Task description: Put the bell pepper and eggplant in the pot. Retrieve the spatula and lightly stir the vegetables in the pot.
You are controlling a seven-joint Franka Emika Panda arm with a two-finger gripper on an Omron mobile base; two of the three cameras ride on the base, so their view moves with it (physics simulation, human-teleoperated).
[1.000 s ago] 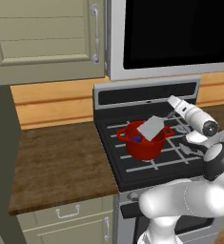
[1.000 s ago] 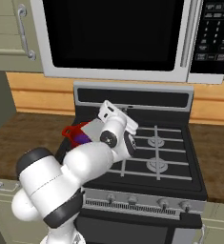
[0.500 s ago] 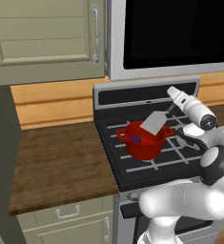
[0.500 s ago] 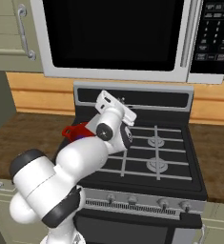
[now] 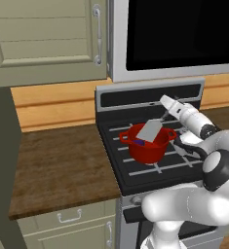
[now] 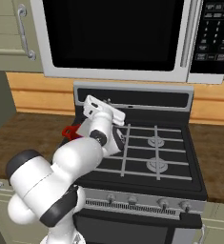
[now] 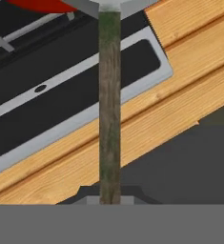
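Red pot (image 5: 147,146) at frame centre of the left base view, on the front left burner grate of the stove (image 5: 135,170), a sliver of its rim also peeking out at centre left of the right base view. Inside, a small purple eggplant (image 5: 139,142) low against the near-left wall. Spatula (image 5: 150,130) tilted over the pot's mouth, pale blade down at the rim, thin handle running up and right to the claw (image 5: 165,101). Claw clenched on the spatula handle, just right of and above the pot. In the hand view, wooden handle (image 7: 109,105) straight up the middle from the fingertips, grey blade and red rim at the top edge. Brown wooden tabletop (image 5: 62,165) at left of the stove. Microwave (image 5: 174,36) above, upper right.
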